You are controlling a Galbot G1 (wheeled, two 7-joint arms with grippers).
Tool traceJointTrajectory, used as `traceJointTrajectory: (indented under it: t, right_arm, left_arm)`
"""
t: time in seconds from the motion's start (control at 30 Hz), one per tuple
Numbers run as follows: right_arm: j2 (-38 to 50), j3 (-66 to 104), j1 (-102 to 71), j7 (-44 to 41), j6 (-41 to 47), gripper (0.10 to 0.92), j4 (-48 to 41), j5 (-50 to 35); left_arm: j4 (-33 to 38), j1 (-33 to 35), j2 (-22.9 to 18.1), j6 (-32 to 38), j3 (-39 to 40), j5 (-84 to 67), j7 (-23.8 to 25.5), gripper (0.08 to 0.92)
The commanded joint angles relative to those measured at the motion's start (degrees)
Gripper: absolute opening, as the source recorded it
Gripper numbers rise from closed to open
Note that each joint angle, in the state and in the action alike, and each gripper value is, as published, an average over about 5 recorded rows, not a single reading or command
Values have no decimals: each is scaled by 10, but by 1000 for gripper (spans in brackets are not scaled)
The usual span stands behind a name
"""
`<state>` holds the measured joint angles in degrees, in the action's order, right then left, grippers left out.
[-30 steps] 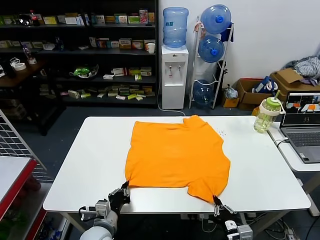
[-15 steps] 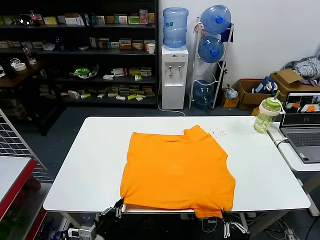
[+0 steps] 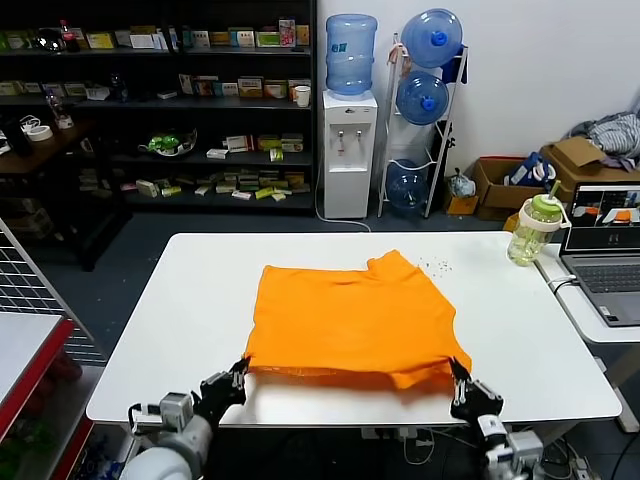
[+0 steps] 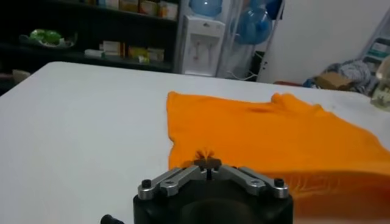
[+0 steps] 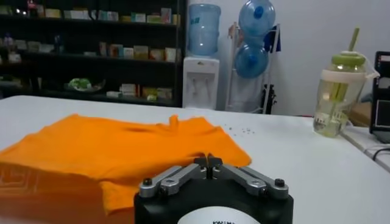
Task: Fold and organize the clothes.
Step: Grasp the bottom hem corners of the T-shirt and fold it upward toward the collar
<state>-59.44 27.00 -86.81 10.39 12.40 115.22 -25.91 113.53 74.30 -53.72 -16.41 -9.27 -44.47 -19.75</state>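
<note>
Both near corners of the orange T-shirt (image 3: 352, 318) pinched now: left gripper (image 3: 240, 373) clamped on the near-left corner, right gripper (image 3: 459, 377) clamped on the near-right one. Half a second back, near side and sleeve hanging over the near table (image 3: 190, 300) edge; now lifted and carried forward, doubling over the body (near edge looks bunched and folded already). Shirt otherwise flat mid-table, neck toward the right. Looks like the first side-to-side fold underway, still early in the task.

Head camera high, facing down the table (image 3: 180, 320), wrist cameras low, probably near its front edge
</note>
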Motion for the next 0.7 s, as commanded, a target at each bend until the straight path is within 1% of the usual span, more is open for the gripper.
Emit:
traceJointTrajectory:
  t: [0.03,0.13,0.3,0.7]
  right_arm:
    - [76,-44,146,24,49,126,-72,-89]
    - [77,-64,165,23,51,126,-90,-90]
    - [73,-87,189,21,53,126,-112,-91]
    - [53,-141,252,16,41,132,-164,-90]
  left_arm:
    - [-95,-179,6,-19,68,-60,-11,98]
    - [-120,-200,-8,-21,88,-55,-17,98]
    - [-148,-217,-23,-24,102,-35,-21,98]
    - [-176,-223,-29,-27,106,-16,-23,100]
